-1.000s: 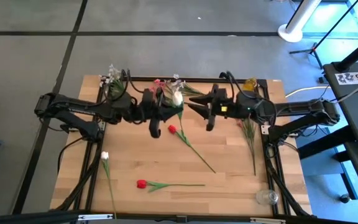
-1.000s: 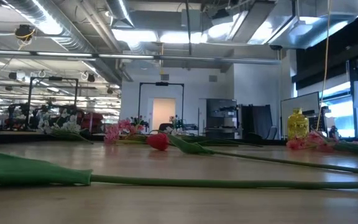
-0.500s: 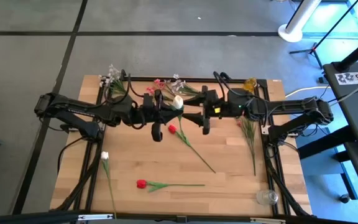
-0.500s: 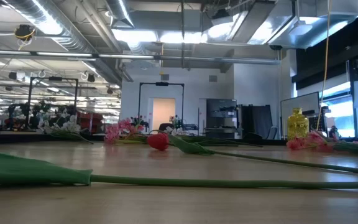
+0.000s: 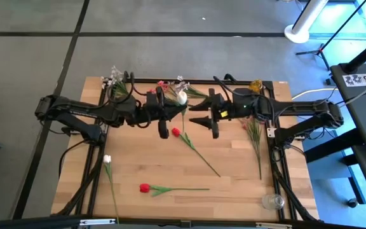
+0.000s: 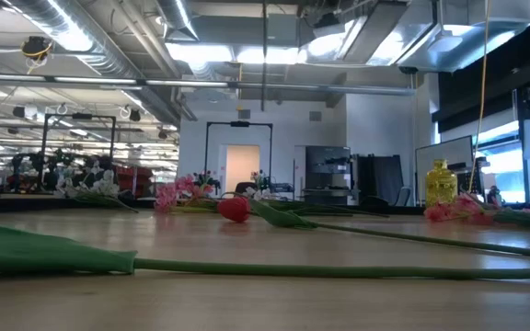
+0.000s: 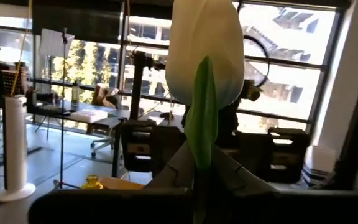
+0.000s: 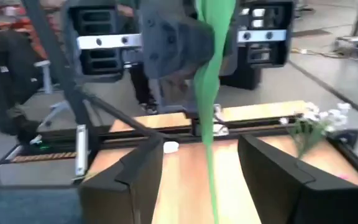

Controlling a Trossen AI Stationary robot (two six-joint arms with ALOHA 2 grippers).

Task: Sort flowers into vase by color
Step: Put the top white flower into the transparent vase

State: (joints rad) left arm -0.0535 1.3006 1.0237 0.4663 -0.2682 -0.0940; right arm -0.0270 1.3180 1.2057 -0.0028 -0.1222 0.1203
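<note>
High view: a white tulip (image 5: 181,97) is held up above the far middle of the table (image 5: 234,191), its stem clamped in the closed fingers of the left gripper (image 5: 164,113). In the left wrist view the white bloom (image 7: 204,56) fills the upper centre with a green leaf running down its front. The right gripper (image 5: 203,117) is placed just beside it, facing the left gripper, with its fingers apart; in the right wrist view the green stem (image 8: 209,112) is seen hanging between the two dark fingers (image 8: 135,180), with no contact visible.

A red tulip (image 5: 176,131) lies on the wood under the two grippers, its stem running toward the near right. A second red tulip (image 5: 145,187) is laid near the near edge, stem pointing right. Another white tulip (image 5: 107,159) rests by the left edge. Pink blossoms (image 5: 161,84) and tiny white blossoms (image 5: 113,76) are gathered along the far edge, and a green spray (image 5: 255,137) lies by the right edge. A yellow vase (image 5: 255,86) stands at the far right, and a clear glass (image 5: 272,201) sits in the near right corner.
</note>
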